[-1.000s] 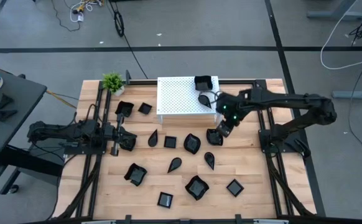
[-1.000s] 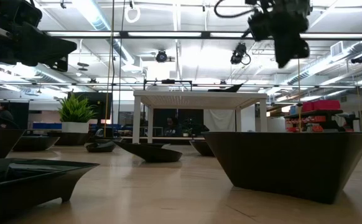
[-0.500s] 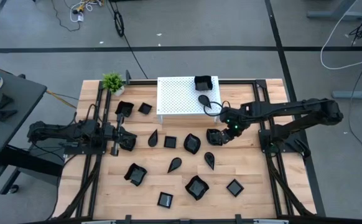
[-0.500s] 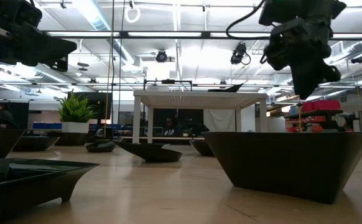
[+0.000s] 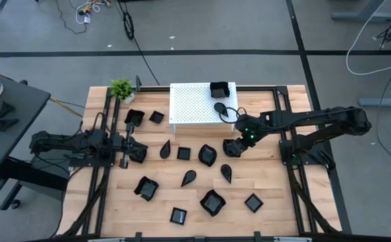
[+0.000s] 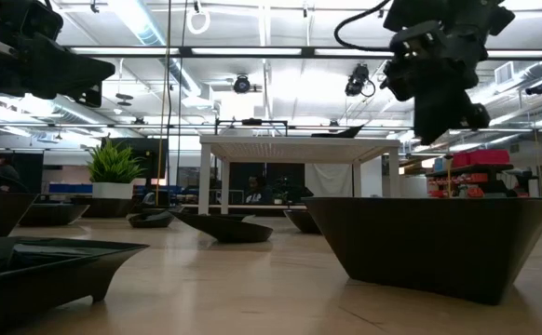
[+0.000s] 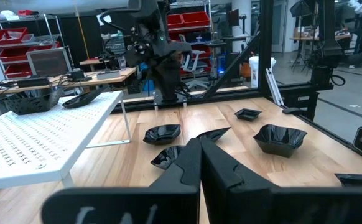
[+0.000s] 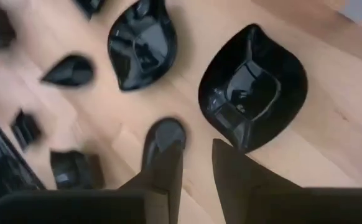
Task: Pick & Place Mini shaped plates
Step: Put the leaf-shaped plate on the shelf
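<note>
Right gripper (image 8: 196, 155) part open, empty, hovering over wavy plate (image 8: 253, 84) just right of table centre, near white stand (image 5: 195, 104). Two plates (image 5: 218, 89) already on stand; about a dozen left on table (image 5: 276, 181). Left gripper (image 7: 199, 149) clenched, empty, parked at left.

Bare wood lies right of the wavy dish (image 5: 232, 147); the white stand (image 5: 194, 103) blocks the table's back
</note>
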{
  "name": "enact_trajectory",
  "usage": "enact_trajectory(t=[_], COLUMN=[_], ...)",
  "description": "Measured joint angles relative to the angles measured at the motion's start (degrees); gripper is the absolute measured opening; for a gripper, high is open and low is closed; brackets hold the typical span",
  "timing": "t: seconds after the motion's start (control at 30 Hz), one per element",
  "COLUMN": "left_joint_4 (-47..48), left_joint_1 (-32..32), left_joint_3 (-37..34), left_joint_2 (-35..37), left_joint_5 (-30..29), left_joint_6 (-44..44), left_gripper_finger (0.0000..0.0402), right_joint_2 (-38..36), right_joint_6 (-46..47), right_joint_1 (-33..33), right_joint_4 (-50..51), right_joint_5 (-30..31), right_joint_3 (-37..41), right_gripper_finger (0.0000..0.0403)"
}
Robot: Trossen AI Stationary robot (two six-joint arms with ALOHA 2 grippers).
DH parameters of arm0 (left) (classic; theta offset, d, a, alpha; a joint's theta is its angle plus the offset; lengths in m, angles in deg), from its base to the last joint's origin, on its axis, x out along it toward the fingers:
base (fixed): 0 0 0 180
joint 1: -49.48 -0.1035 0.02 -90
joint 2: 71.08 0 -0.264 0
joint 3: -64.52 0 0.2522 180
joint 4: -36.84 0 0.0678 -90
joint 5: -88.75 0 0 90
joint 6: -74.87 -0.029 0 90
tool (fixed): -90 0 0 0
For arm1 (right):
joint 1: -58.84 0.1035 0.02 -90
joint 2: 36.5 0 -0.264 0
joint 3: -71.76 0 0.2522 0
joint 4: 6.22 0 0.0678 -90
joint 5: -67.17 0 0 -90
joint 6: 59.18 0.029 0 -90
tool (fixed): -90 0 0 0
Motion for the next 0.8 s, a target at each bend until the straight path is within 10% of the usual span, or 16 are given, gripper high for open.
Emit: enact_trajectory(t=[0.8], left_joint_4=[0.0], left_joint_1=[0.01], left_joint_3=[-0.01], left_joint_2=[-0.01], left_joint_5=[0.02], left_joint_6=[0.0], left_gripper_finger=[0.0003], right_joint_2=[6.66], right_joint_6=[9.22], right_joint_1=[0.09], right_joint_4=[-5.89], right_joint_5=[4.79], right_joint_3=[9.73], right_gripper_finger=[0.019])
